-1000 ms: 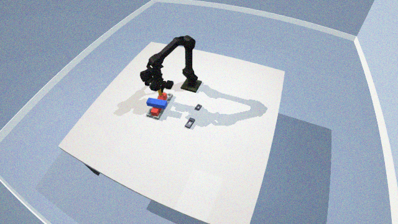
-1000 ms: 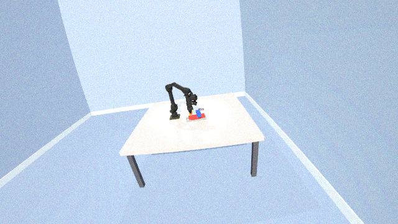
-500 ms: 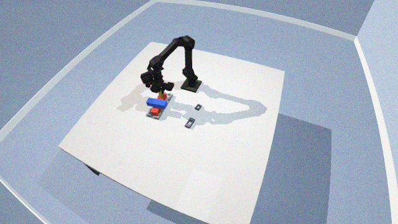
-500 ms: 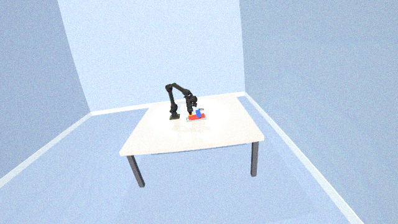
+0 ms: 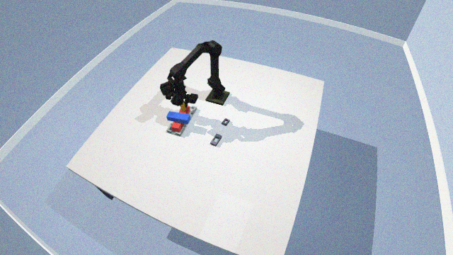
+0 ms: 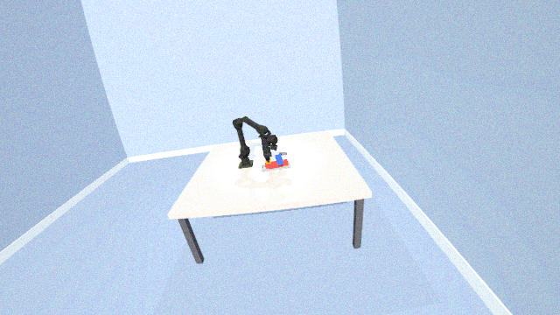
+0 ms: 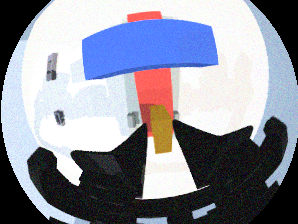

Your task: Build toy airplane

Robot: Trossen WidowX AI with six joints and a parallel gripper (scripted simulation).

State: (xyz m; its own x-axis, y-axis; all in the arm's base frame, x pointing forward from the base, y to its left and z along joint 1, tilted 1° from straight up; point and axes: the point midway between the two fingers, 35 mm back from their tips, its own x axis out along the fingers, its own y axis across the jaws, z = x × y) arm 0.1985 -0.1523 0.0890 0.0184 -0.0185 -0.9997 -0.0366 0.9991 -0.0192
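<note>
The red fuselage (image 5: 176, 127) (image 6: 286, 163) (image 7: 154, 85) lies lengthwise in the grey cradle (image 5: 193, 110) (image 7: 132, 119). The blue wing (image 5: 178, 117) (image 6: 279, 159) (image 7: 150, 47) lies across the top of the fuselage and hides its socket. The yellow tail fin (image 5: 183, 107) (image 7: 162, 142) stands upright at the tail end; its tab is hidden, and I cannot tell whether it is fully down. My gripper (image 5: 183, 102) (image 6: 268, 159) (image 7: 160, 122) is open around the fin, with a narrow gap beside it in the wrist view.
A small grey holder (image 5: 225, 122) (image 7: 59, 118) and a larger grey holder (image 5: 216, 139) (image 7: 52, 66) stand on the table beside the cradle. The arm's base (image 5: 218, 97) (image 6: 246, 164) is behind the tail end. The wing is close ahead of the fingers.
</note>
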